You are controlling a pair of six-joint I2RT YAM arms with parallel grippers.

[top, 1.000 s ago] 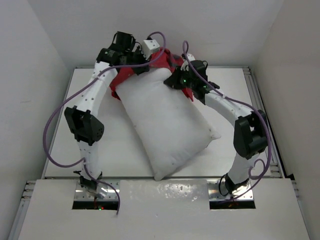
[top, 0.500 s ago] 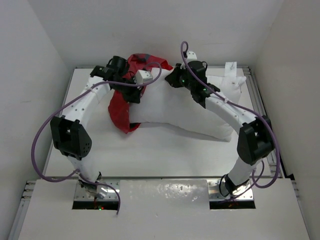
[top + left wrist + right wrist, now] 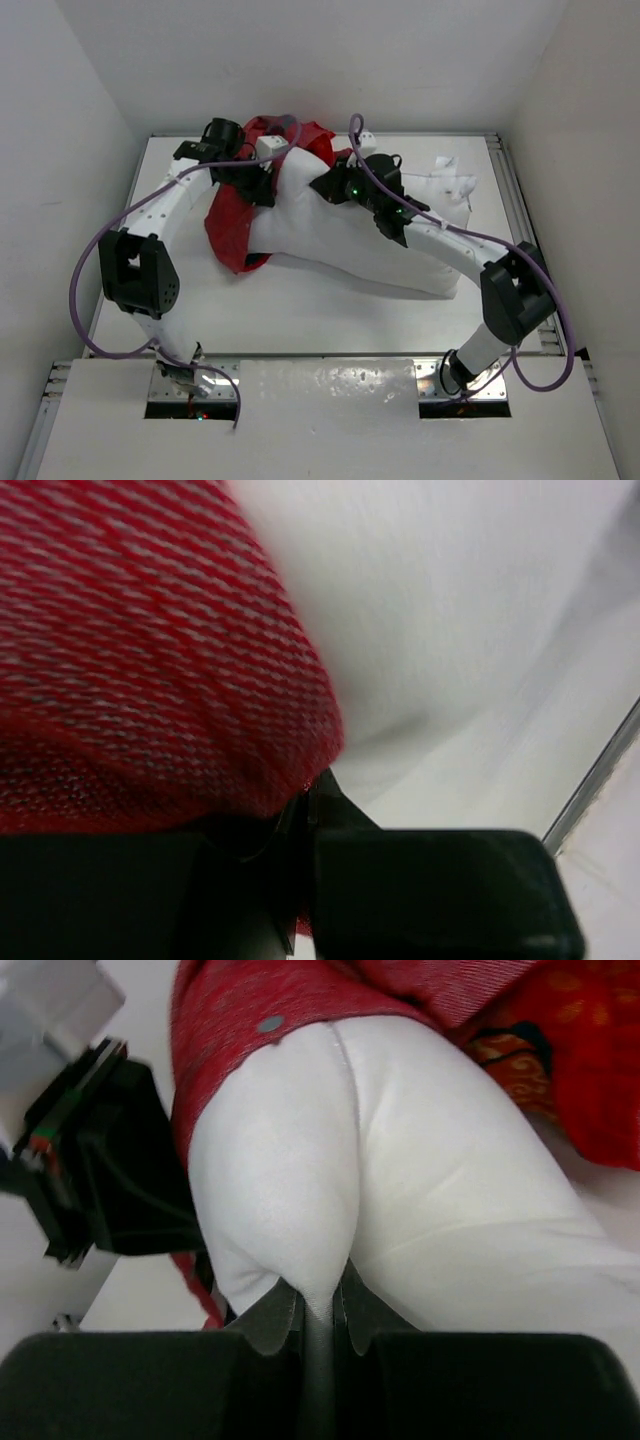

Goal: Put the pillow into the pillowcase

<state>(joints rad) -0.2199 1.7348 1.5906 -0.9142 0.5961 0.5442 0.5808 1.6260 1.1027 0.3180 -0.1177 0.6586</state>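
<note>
From its base at the near edge of the white bench (image 3: 300, 315), left of centre, the left arm (image 3: 135, 280) bends up and across toward the far edge. The left end effector (image 3: 258, 185) is clamped on the bright red fabric pillowcase (image 3: 232, 225). In the left wrist view its black fingers (image 3: 420, 890) are closed together, with a fold of the red weave caught between them.

The pillowcase lies bunched near the far edge, left of the bench's middle. One part is draped down to the bench surface and another is heaped behind the two end effectors. Gold print shows on a fold in the right wrist view. The red fabric touches the left end of the large plump white pillow (image 3: 350, 240).

The pillow stretches across the far half of the bench toward the far right corner, its right end crumpled near the right edge. Most of it lies outside the red fabric, but whether its left tip sits inside the opening cannot be told.

The right end effector (image 3: 328, 188) grips the pillow's left end, its fingers (image 3: 470, 1380) pinched tight on a seamed ridge of white cloth. The right arm (image 3: 515, 300) arcs over the pillow to its base at the near edge, right of centre.
</note>
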